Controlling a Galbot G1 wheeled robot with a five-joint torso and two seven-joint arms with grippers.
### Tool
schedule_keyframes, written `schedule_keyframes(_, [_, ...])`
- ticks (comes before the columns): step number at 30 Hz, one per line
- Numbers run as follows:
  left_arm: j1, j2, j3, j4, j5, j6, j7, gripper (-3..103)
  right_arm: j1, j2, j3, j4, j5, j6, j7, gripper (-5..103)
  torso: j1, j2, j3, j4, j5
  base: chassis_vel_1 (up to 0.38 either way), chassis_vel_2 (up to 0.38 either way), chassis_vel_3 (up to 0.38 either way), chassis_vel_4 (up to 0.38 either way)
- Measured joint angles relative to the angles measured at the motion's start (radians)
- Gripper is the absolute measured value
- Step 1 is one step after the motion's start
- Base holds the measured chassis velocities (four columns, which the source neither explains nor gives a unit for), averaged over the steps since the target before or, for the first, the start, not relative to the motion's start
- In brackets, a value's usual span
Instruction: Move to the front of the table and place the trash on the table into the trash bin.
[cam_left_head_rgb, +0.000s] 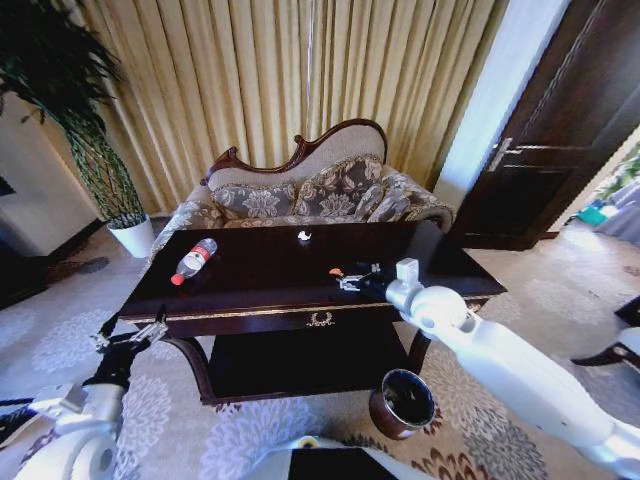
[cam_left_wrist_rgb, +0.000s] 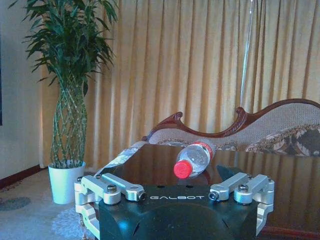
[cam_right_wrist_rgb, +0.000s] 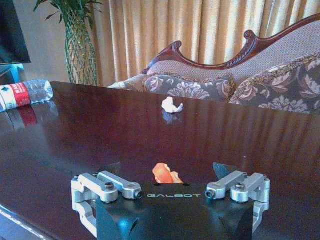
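Our right end effector (cam_right_wrist_rgb: 167, 175) moves open just above the counter (cam_left_head_rgb: 260, 275), fingers nearing the orange-red piece (cam_right_wrist_rgb: 164, 173) ahead of them. Our left end effector (cam_left_head_rgb: 130, 337) waits open off the counter's corner, facing the bottle (cam_left_wrist_rgb: 194, 159).

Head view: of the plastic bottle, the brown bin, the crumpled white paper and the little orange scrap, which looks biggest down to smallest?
1. Trash bin, though it stands nearest the camera, which may flatter it.
2. Plastic bottle.
3 and 4. White paper and orange scrap at the right gripper: both tiny, too alike to rank.
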Motion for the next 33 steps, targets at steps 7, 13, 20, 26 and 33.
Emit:
schedule_keyframes(7, [-0.001, 0.002, -0.001, 0.002, 0.0, 0.0, 0.001, 100, 0.041, 0.029, -0.037, -0.047, 0.0, 0.0, 0.011, 100, 0.0, 0.0, 0.0, -0.0001, 0.0, 0.0, 0.0, 0.0, 0.0])
schedule_keyframes(13, [-0.001, 0.001, -0.002, 0.006, -0.001, -0.002, 0.0, 100, 0.058, 0.051, -0.05, -0.068, -0.003, 0.0, 0.013, 100, 0.0, 0.0, 0.0, -0.0001, 0.0, 0.0, 0.0, 0.0, 0.0])
schedule_keyframes(20, [-0.001, 0.0, -0.002, 0.01, -0.001, -0.003, -0.001, 100, 0.061, 0.057, -0.06, -0.07, -0.005, 0.0, 0.014, 100, 0.0, 0.0, 0.0, -0.0002, 0.0, 0.0, 0.0, 0.0, 0.0])
schedule_keyframes(26, [-0.001, -0.004, -0.002, 0.011, -0.001, -0.004, -0.002, 100, 0.056, 0.058, -0.062, -0.07, -0.007, -0.001, 0.013, 100, 0.0, 0.0, 0.0, -0.0002, 0.0, 0.0, 0.0, 0.0, 0.0])
schedule_keyframes(33, [-0.002, -0.006, -0.001, 0.008, 0.0, -0.004, -0.004, 100, 0.037, 0.059, -0.049, -0.071, -0.026, -0.001, 0.013, 100, 0.0, 0.0, 0.0, -0.0001, 0.0001, 0.0, 0.0, 0.0, 0.0])
